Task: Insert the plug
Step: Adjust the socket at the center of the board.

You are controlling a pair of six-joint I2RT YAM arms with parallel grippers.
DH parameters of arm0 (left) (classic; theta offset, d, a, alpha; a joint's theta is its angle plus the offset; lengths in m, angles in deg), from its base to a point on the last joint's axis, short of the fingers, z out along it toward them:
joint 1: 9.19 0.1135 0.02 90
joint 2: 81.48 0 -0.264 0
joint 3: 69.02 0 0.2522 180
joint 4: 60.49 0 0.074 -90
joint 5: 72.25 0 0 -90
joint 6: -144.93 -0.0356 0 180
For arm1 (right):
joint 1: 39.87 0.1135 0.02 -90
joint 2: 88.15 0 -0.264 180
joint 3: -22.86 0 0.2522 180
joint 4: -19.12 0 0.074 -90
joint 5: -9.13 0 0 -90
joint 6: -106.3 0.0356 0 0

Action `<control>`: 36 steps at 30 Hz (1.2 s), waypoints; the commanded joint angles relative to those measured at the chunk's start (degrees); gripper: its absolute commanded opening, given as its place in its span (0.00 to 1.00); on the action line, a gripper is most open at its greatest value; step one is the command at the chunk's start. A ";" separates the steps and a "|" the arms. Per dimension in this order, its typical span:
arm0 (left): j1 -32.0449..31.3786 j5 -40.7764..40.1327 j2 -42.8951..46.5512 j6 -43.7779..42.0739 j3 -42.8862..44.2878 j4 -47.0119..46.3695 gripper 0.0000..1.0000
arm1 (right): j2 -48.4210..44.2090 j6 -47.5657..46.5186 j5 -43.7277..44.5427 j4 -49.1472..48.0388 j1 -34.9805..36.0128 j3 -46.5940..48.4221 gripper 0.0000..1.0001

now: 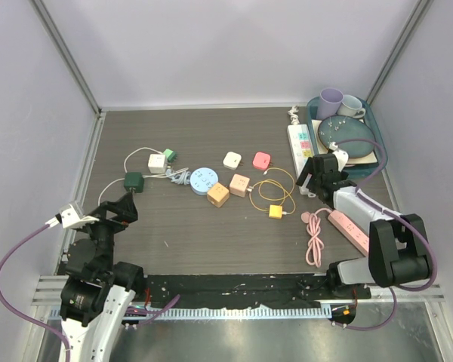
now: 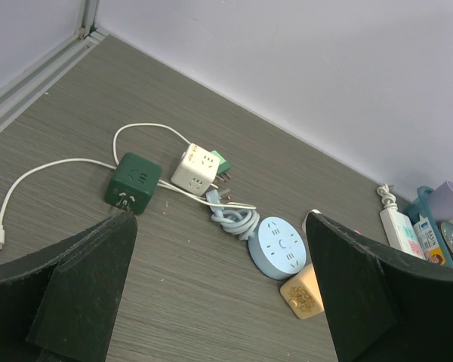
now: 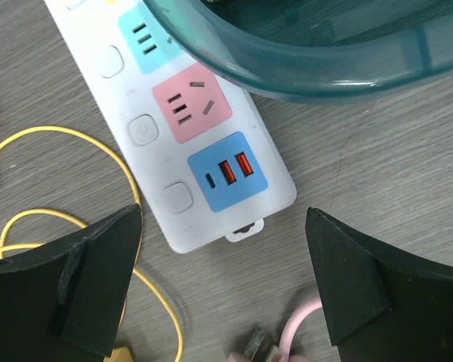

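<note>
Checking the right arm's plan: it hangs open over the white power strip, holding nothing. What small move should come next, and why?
Probably lower the right gripper onto the white power strip's near end. Its jaws stand open and empty above the white power strip, whose visible sockets are free, so the strip can be grasped first.

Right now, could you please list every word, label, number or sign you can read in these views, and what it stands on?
No readable text in any view.
White plastic power strip: no lettering shows, only socket slots and blank buttons.
Its coloured socket panels from the left wrist: marks too small and blurred to read.
</note>
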 commanded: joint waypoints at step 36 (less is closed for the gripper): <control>-0.15 0.02 3.04 0.18 1.04 -1.29 1.00 | 12.29 -4.19 4.26 -3.19 8.74 11.55 0.95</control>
